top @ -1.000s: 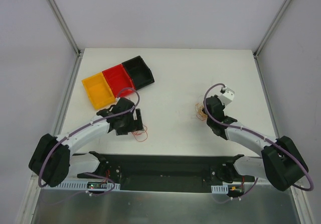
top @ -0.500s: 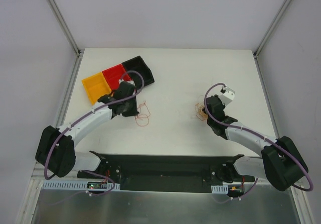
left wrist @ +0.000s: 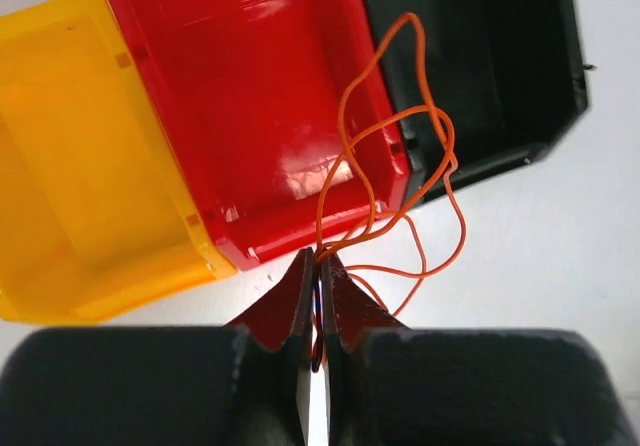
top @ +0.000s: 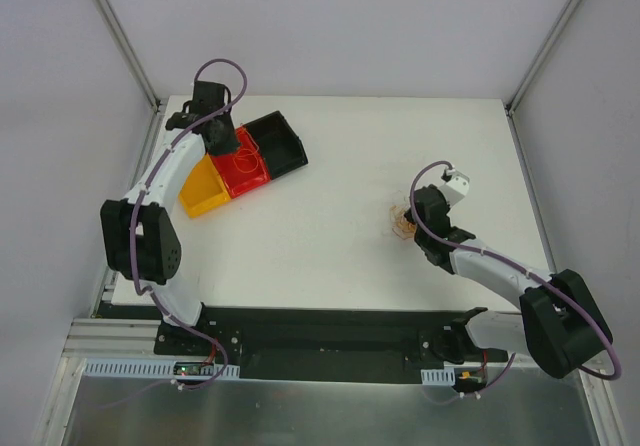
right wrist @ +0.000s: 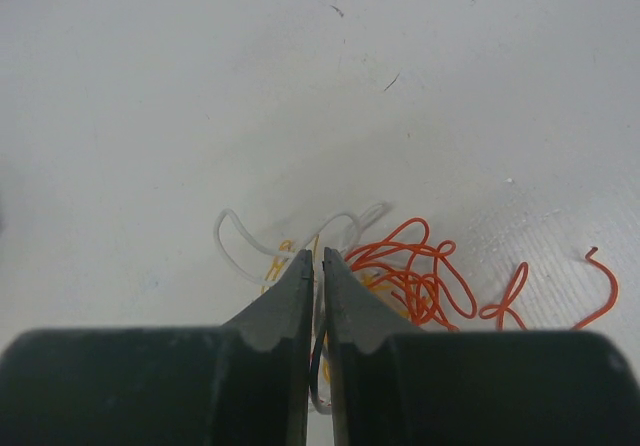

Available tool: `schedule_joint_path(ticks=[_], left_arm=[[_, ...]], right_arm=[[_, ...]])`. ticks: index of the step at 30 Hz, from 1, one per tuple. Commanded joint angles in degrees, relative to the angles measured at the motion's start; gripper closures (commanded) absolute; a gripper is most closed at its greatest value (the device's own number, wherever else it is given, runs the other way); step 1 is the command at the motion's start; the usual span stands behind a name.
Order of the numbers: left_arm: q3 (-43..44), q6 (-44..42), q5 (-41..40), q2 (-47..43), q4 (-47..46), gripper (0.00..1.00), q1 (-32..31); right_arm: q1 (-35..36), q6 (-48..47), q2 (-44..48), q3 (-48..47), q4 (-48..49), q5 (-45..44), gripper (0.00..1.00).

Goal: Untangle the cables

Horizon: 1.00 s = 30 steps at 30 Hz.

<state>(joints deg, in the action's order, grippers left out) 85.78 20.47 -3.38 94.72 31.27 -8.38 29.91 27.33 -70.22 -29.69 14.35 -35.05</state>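
Orange wire (left wrist: 437,116); yellow bin (left wrist: 60,166), red bin (left wrist: 240,96), black bin (left wrist: 480,56).

Our left arm (top: 168,171) and right arm (top: 492,268) are white tubes with black joints, each trailing a purple cable (top: 221,62); both end in 2 tapering black fingers (right wrist: 285,316).

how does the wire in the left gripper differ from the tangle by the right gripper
The wire, pinched in the left gripper, is all orange, in wide loose loops over the bins; the tangle at the right gripper mixes orange, yellow and white strands, bunched on the table. Both are about as thick as string.
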Motion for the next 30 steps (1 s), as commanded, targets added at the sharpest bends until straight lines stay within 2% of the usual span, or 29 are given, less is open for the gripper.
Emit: schedule_joint_path(ticks=[1,2,6,7,9,11,13,18,23,27,30], left_arm=[[5.45,-0.61,-1.80,6.26,5.30,1.00,0.91],[5.54,-0.43,-2.85,6.97,5.30,1.00,0.91],[6.07,-1.30,-1.81,8.03,5.38,0.42,1.44],[5.89,-1.31,-1.81,7.59,5.38,0.32,1.44],[4.84,-1.48,-2.07,5.75,5.12,0.22,1.44],[2.83,-2.01,-0.68,3.29,4.33,0.21,1.44],[0.46,-2.62,3.27,1.18,2.93,0.24,1.44],[-0.61,-4.12,20.92,0.29,1.26,0.28,-0.84],[-1.93,-4.91,29.03,0.12,-0.50,0.27,-8.47],[-2.02,-4.82,33.60,1.87,-1.03,0.26,-14.46],[-2.54,-4.39,37.20,3.45,-1.91,0.25,-17.80]], right_arm=[[-0.99,-0.96,0.08,-2.21,1.73,0.50,0.89],[-1.17,-1.05,0.17,-2.21,1.82,0.51,0.89],[-1.52,-2.45,0.17,-2.56,1.82,2.43,0.87],[-1.52,-3.42,0.17,-2.82,1.82,3.75,0.85],[-1.35,-5.44,0.51,-3.26,1.65,6.12,0.81],[-1.26,-5.19,1.65,-3.01,0.25,6.75,0.78],[-1.17,-3.52,3.06,-1.17,-0.11,6.57,0.74],[-1.26,0.79,3.07,0.52,-0.46,4.81,0.59],[-1.26,4.04,-1.23,-3.35,-6.53,6.57,0.59],[-1.52,6.85,-3.43,-5.63,-10.82,4.12,0.60],[-3.88,8.43,-7.46,-8.26,-13.37,7.52,0.60]])
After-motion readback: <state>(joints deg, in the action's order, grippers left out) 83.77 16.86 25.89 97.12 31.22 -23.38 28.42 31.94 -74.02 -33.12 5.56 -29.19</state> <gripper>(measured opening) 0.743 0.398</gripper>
